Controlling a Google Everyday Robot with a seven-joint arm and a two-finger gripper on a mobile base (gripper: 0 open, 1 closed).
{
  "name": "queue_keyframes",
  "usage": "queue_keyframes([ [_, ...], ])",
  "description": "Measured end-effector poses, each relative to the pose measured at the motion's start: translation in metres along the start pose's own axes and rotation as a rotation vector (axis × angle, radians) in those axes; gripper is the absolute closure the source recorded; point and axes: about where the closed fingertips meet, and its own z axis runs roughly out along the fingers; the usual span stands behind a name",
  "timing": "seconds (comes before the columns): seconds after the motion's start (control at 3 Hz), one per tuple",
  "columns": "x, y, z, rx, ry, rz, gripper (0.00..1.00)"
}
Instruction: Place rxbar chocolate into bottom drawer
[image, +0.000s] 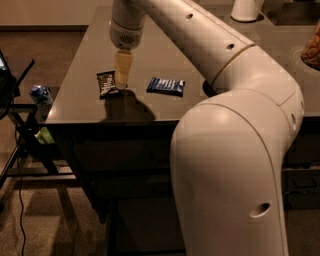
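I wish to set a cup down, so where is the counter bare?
Bare: the counter strip left of the chocolate bar, and the strip along the front edge before both bars. Crowded: the gap between chocolate bar and blue bar, where the gripper hangs.

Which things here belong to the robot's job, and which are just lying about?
Job: rxbar chocolate on the counter; gripper close beside it.
Lying about: blue-wrapped bar; can off the counter's edge.

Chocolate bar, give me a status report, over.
Claw low over the counter, right beside the chocolate bar. Bar flat on the counter, not lifted. Blue bar lies apart, not in the way.
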Motion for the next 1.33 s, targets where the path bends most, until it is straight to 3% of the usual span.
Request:
queue_keyframes([
  [0.67,0.001,0.001,0.029,-0.067,-0.032,0.035,0.0],
  [1.33,-0.009,0.0,0.042,-0.082,-0.043,0.024,0.0],
])
